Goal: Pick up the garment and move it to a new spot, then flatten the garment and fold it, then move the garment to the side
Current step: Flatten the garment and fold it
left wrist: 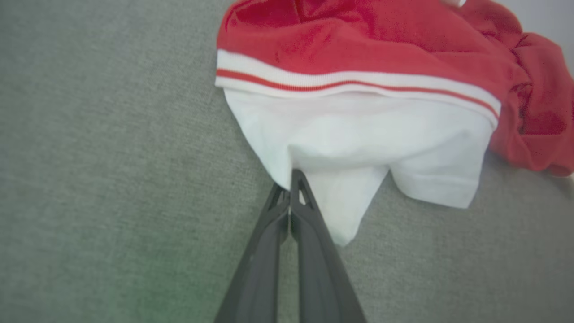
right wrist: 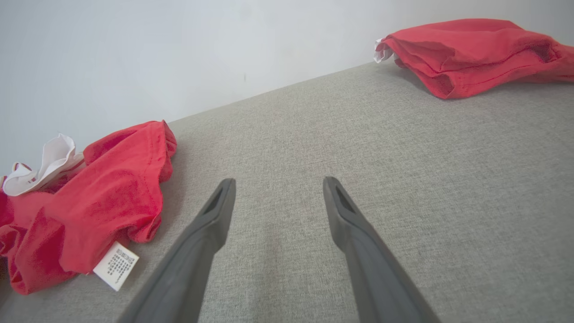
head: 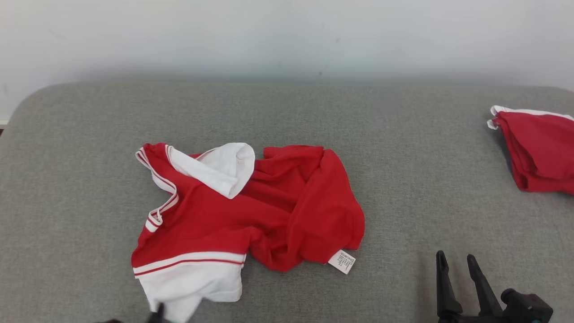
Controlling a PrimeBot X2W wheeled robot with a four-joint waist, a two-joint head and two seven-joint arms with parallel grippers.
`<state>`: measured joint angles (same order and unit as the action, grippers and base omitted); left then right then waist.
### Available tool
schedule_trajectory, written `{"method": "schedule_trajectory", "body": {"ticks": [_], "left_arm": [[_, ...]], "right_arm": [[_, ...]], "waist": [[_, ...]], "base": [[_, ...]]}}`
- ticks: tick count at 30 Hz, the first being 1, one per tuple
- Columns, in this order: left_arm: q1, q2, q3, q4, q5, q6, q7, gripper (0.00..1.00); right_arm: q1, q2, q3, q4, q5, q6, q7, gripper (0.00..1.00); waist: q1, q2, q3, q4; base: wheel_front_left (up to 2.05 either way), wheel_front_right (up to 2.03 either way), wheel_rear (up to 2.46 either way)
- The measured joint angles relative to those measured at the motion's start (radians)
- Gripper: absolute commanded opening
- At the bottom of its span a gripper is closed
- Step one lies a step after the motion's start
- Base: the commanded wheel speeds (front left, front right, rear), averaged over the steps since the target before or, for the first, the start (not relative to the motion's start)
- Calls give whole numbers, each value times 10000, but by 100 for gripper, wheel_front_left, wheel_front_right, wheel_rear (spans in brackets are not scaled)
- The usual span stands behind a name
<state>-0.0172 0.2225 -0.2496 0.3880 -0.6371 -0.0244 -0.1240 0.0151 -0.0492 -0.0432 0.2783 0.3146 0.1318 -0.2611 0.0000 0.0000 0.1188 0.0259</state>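
A crumpled red and white garment (head: 251,206) lies on the grey cushioned surface (head: 287,112), with a white care label (head: 342,261) at its right edge. My left gripper (left wrist: 290,179) is shut on the garment's white lower edge (left wrist: 358,148); in the head view its dark tip (head: 158,312) pokes up at the bottom under the white cloth. My right gripper (head: 455,260) stands open over bare fabric to the right of the garment, nothing between its fingers. In the right wrist view the garment (right wrist: 103,202) lies to the left of the open gripper (right wrist: 278,184).
A second red garment (head: 538,150), folded, rests at the far right edge of the surface, also seen as the folded pile (right wrist: 471,54) in the right wrist view. A pale wall (head: 287,36) runs behind the surface.
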Motion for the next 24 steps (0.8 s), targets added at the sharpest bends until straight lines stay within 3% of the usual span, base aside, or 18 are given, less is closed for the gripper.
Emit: {"method": "schedule_trajectory", "body": {"ticks": [2, 7, 10, 11, 12, 24], "left_arm": [[760, 863, 548, -1304, -453, 454, 1133, 0], [1320, 1269, 838, -2324, -696, 861, 1728, 0], [1472, 1166, 744, -2447, -782, 959, 1860, 0], [1473, 1172, 690, -2452, -673, 1039, 1806, 16], [1473, 1179, 677, -2458, -479, 1118, 1680, 100], [1318, 1005, 959, -3007, -27, 932, -481, 100]], "right_arm": [[101, -6, 13, 4, -17, 0, 0, 100], [125, -4, 50, 6, -73, 0, 0, 100], [133, 2, 63, 0, -88, 0, 0, 100], [133, 0, 61, -2, -96, 0, 0, 100], [133, -2, 56, -2, -107, 0, 0, 100], [74, -4, 71, -35, -274, 0, 0, 100]], "waist": [[0, 0, -154, 209], [0, 0, -228, 305], [0, 0, -206, 315], [1, 0, -197, 311], [1, 0, -187, 309], [1, 0, -162, 548]], "base": [[0, 0, 0], [0, 0, 0], [0, 0, 0], [0, 0, 0], [0, 0, 0], [0, 0, 0]]}}
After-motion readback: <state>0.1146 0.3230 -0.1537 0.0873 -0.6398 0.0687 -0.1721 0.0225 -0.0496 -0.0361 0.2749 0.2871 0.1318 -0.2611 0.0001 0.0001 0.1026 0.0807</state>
